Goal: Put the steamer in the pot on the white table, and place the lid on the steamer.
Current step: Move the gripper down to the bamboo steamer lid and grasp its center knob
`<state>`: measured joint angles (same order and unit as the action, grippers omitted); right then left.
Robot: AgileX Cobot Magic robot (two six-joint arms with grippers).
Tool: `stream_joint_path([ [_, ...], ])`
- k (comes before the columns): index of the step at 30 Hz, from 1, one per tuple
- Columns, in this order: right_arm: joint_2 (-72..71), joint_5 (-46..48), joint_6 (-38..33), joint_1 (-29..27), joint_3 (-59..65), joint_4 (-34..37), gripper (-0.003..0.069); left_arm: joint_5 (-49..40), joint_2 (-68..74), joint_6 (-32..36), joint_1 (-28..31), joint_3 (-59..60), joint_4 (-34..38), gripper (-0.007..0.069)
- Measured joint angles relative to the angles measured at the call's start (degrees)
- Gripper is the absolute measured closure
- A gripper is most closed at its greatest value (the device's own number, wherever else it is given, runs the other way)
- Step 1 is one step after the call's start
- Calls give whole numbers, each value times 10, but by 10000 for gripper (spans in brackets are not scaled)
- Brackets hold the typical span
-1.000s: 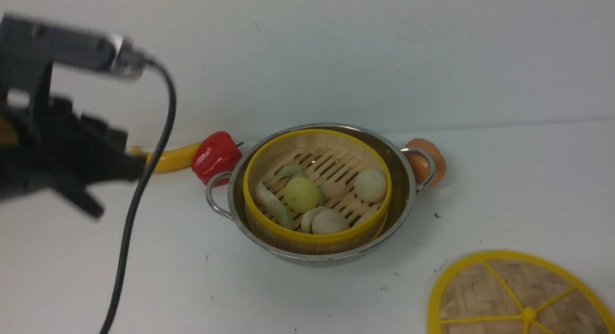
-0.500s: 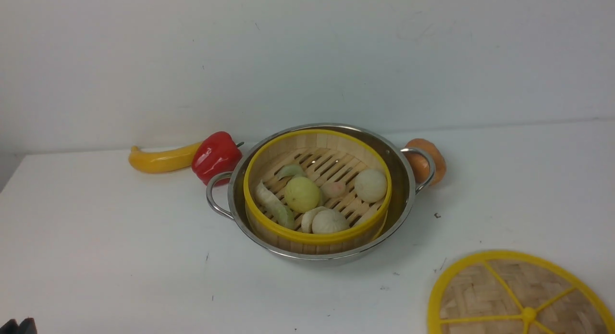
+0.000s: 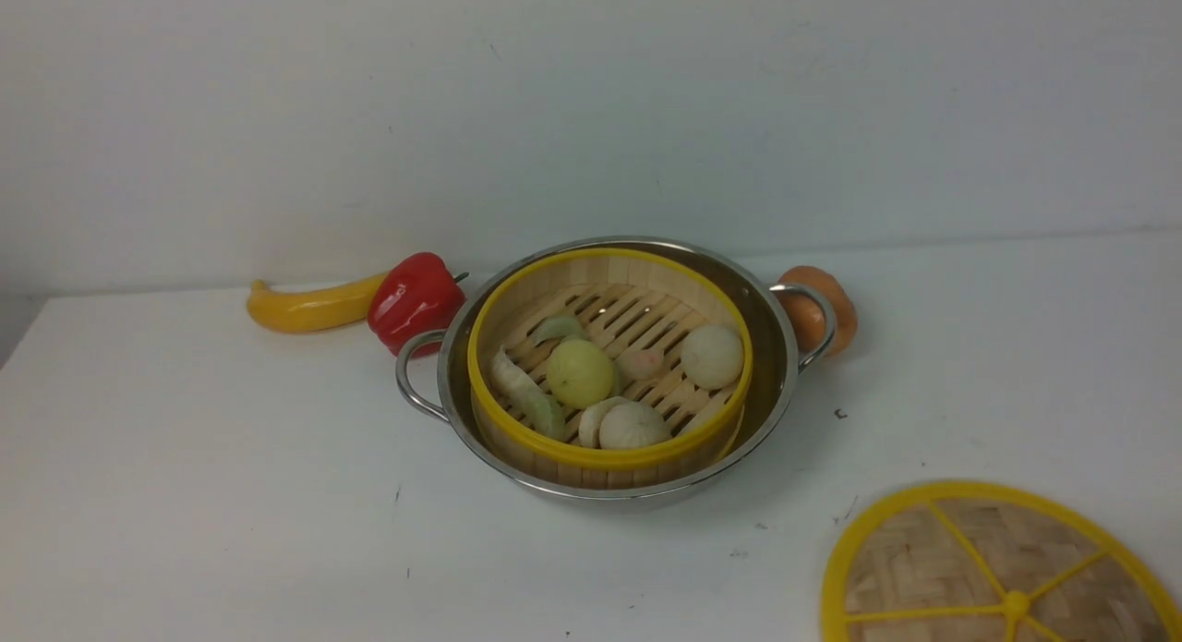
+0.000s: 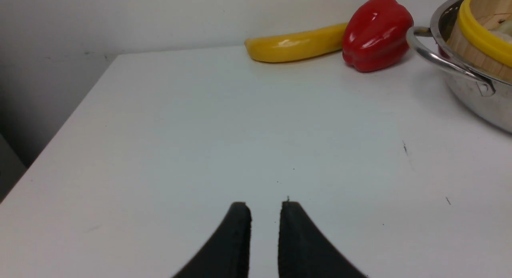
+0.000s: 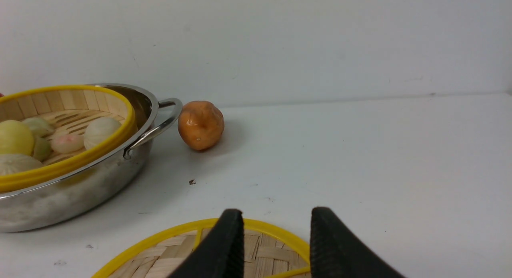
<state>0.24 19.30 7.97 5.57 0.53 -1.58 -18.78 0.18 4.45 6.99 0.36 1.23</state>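
Note:
The steamer (image 3: 637,314), a yellow-rimmed bamboo basket holding several buns, sits inside the shiny steel pot (image 3: 774,356) at mid-table. The lid (image 3: 933,568), a woven disc with yellow spokes, lies flat on the white table (image 3: 231,494) at the near right, partly cut off by the frame. Neither gripper shows in the front view. In the left wrist view my left gripper (image 4: 265,208) hovers over bare table, left of the pot (image 4: 476,98), slightly open and empty. In the right wrist view my right gripper (image 5: 277,214) is open above the lid's (image 5: 272,246) far edge, holding nothing.
A yellow banana (image 3: 309,308) and a red pepper (image 3: 416,296) lie against the back wall left of the pot. An orange fruit (image 3: 813,314) sits behind the pot's right handle. The table's left edge (image 4: 68,122) drops off near my left gripper.
My left arm, which filled the left of the front view a second ago, has pulled back out of that view. Pot, steamer and lid have not moved.

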Motion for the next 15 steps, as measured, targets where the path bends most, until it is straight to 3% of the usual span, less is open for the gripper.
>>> stream_joint_path([
  [15, 0, 0, 0, 0, 0, 0, 410, 0, 0, 0, 0, 0, 0, 501],
])
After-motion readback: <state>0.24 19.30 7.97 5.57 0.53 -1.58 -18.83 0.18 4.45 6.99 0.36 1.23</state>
